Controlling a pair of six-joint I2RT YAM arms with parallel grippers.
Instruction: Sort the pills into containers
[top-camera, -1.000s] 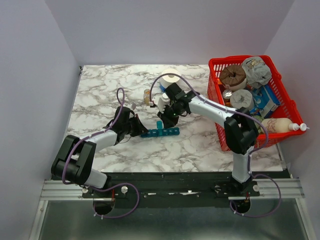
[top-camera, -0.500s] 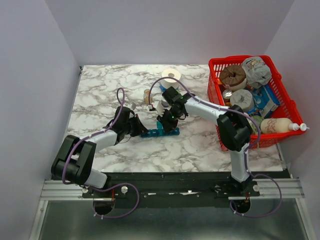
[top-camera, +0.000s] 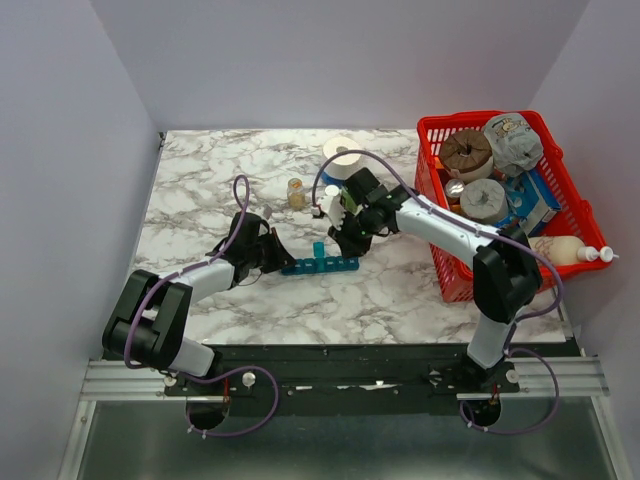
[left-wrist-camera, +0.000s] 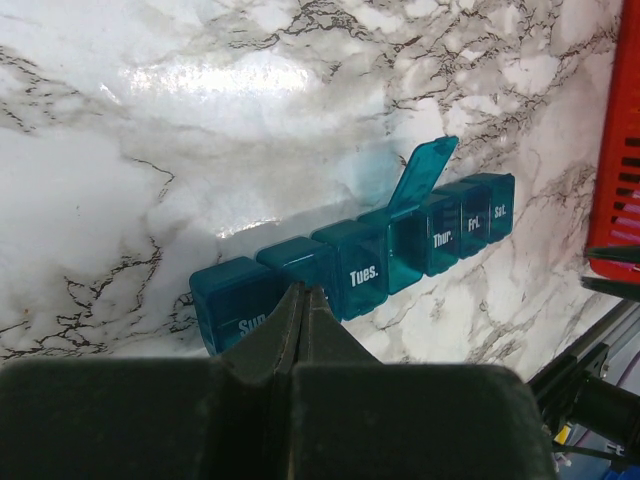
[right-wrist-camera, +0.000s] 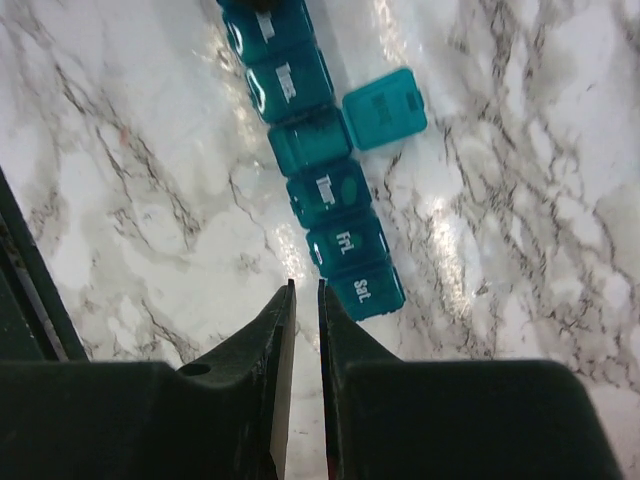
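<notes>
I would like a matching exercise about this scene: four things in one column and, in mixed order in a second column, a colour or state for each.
Things:
1. pill organizer
2. basket
3. left hand
4. table

Colour or state:
A. red
B. shut
C. teal
D. marbled white and grey

Pairs: 1-C, 2-A, 3-B, 4-D

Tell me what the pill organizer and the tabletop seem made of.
Pill organizer: translucent glossy teal plastic; the raised lid lets light through. Tabletop: glossy white surface with grey marble veining and glare; real stone or printed laminate, cannot tell.
</notes>
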